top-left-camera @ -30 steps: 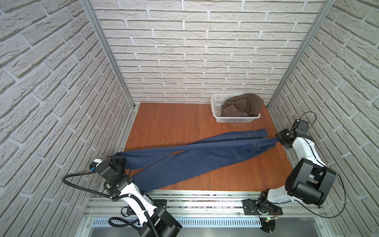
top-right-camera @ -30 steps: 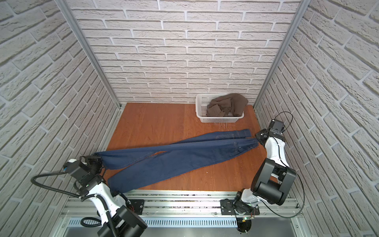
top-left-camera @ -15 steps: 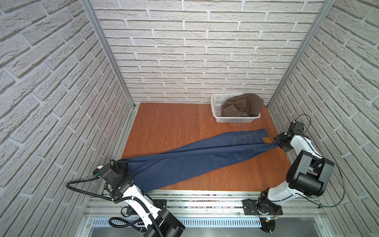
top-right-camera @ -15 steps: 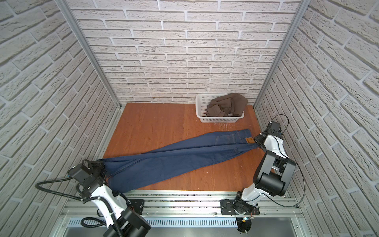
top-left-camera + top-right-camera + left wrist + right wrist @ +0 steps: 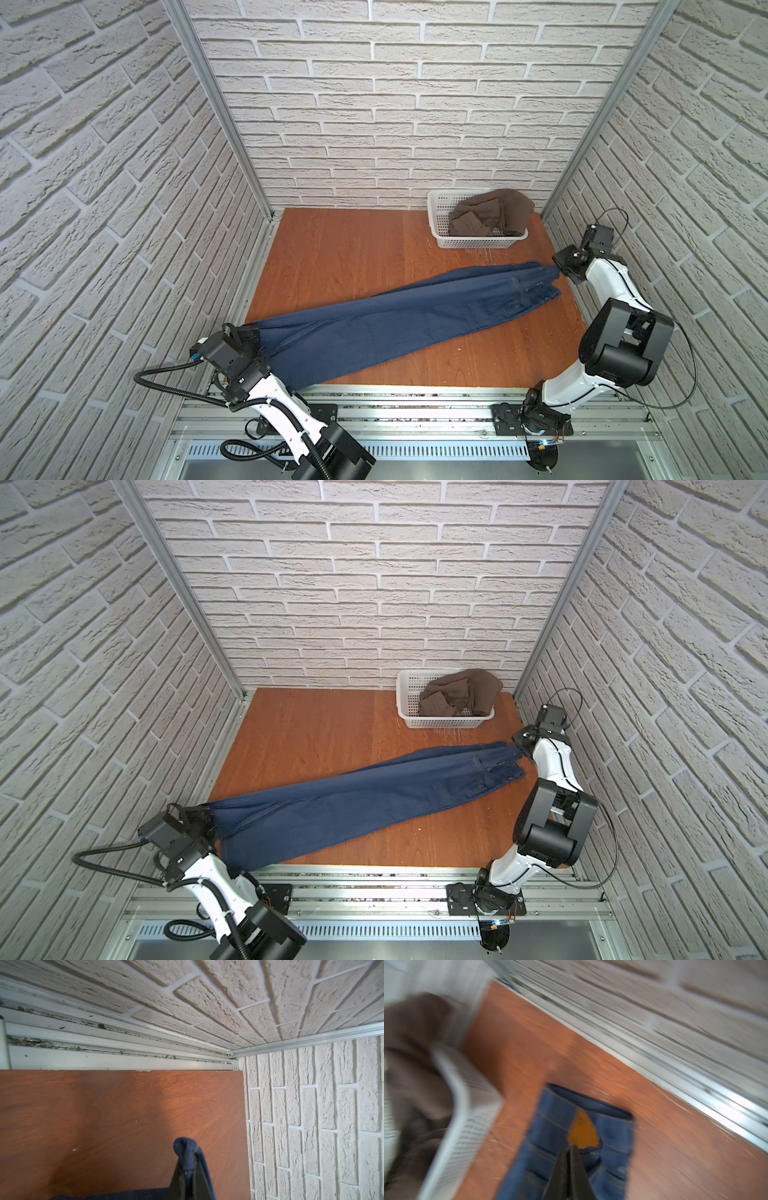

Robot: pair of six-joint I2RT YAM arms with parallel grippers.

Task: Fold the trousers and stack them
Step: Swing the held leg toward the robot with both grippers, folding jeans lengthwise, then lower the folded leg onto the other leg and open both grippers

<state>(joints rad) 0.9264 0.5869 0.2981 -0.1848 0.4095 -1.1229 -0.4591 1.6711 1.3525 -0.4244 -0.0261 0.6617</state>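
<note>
Okay, I'm holding the dark blue jeans (image 5: 395, 328) at both ends: left gripper (image 5: 188, 1167) clamping a leg hem, right gripper (image 5: 569, 1153) pinching the waistband beside the tan patch (image 5: 583, 1132). I'm worrying about slip, since pulling taut could be dragging denim out of either thin pinch. The jeans are lying diagonally, running from just in front of the white basket (image 5: 478, 243) out to the left gripper.

Surface: a reddish-brown wood-grain desk (image 5: 340, 257). On it, long dark blue denim trousers (image 5: 395, 328) lie stretched diagonally from the near left corner to the far right side, waistband end at the right. A white perforated plastic basket (image 5: 478, 242) stands in the far right corner, near the waistband but apart. The wood beside it shows fine pale scratches (image 5: 486, 251).
</note>
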